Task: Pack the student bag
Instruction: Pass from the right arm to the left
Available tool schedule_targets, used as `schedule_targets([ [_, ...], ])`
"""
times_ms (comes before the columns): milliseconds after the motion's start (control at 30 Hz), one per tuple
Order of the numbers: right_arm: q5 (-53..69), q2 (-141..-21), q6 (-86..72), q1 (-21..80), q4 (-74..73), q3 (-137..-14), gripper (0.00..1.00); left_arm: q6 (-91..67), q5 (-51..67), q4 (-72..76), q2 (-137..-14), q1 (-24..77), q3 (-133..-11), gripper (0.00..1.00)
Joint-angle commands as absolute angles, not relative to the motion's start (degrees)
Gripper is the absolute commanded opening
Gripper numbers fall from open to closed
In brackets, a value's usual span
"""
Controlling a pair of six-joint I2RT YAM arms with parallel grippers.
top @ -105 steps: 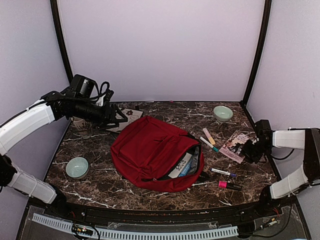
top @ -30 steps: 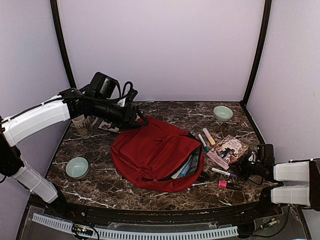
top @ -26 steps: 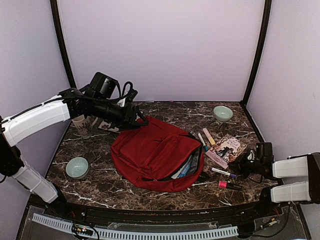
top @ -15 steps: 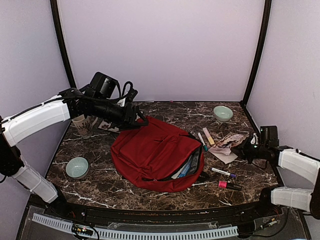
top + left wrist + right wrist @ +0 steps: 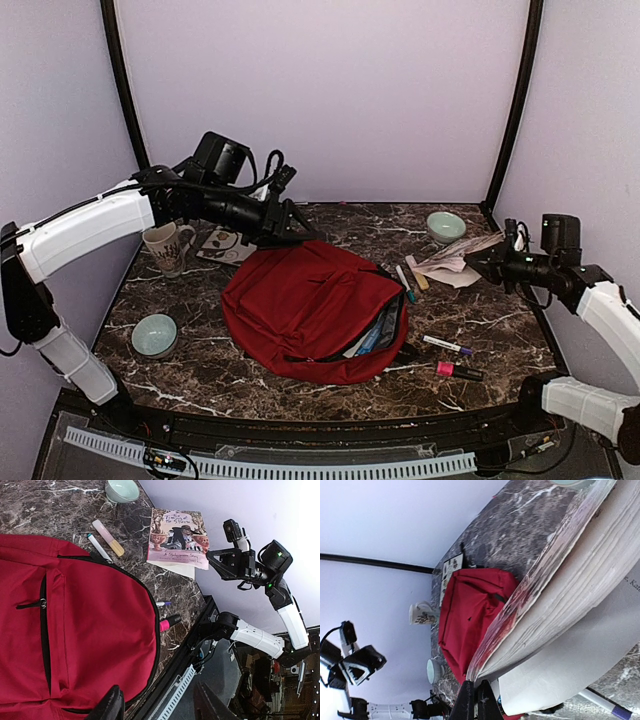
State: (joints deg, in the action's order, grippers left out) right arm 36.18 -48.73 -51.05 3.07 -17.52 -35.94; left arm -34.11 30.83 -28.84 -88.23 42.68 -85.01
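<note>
top view: the book [image 5: 452, 262] lay flat on the counter [image 5: 200, 370] a moment ago; now it hangs in the air at the right of the frame, pinched at one edge by the right tool [image 5: 480, 260], pages sagging; so the pick-up looks done and the carry to the opening is next; the left tool [image 5: 298, 232] has come forward from the upper left and hovers over the far rim of the student bag [image 5: 300, 295], which lies mid-frame, its main zip gaping toward the lower right.

left wrist view: the bag fills the left half, soft dark-red weave, black zip lines; the left tool's fingers [image 5: 112, 707] at the bottom edge stand about half apart, holding nothing; glossy illustrated cover of the book at top centre; slim markers [image 5: 107, 539] on veined dark marble.

right wrist view: right tool clamped tight on the book's lower edge; thin paperback, floppy, shiny cover, pale page block fanned; red bag at centre left.
</note>
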Motion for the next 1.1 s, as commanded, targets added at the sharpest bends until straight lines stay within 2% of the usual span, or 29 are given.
schedule_targets([
  [0,44.7,-46.9,-52.4,5.5,-12.9,-40.2,0.00,-34.7,35.5,-25.8,-90.0,43.2,-89.2,0.50],
  [67,46.8,-47.3,-53.0,7.6,-12.0,-42.0,0.00,-35.1,37.1,-25.1,-90.8,43.2,-90.8,0.52],
  [200,47.2,-48.4,-53.2,13.6,-11.0,-47.3,0.00,-36.2,40.4,-23.0,-91.8,43.2,-92.4,0.63],
  [233,47.1,-48.7,-53.5,15.0,-10.4,-48.2,0.00,-36.9,41.6,-22.1,-92.0,43.2,-92.1,0.70],
  [267,46.8,-49.1,-53.7,16.7,-9.7,-49.1,0.00,-37.8,43.7,-20.7,-92.1,43.2,-91.7,0.89],
  [300,46.6,-49.5,-53.9,17.8,-9.2,-49.9,0.00,-38.8,45.2,-19.2,-92.2,43.2,-91.1,0.97],
  [333,46.4,-49.9,-54.1,18.9,-8.7,-50.5,0.00,-39.7,46.2,-17.6,-92.1,43.2,-90.5,0.98],
  [700,44.9,-57.0,-56.1,34.3,-0.9,-55.7,0.00,-44.6,47.7,-10.6,-90.8,43.2,-86.1,0.98],
  [867,45.5,-58.3,-60.7,37.3,7.9,-55.1,0.00,-46.1,46.6,-9.3,-90.0,43.1,-83.5,0.96],
  [1067,45.8,-60.7,-60.5,39.7,9.4,-56.2,0.00,-49.2,46.2,-5.4,-88.9,43.1,-80.7,0.91],
])
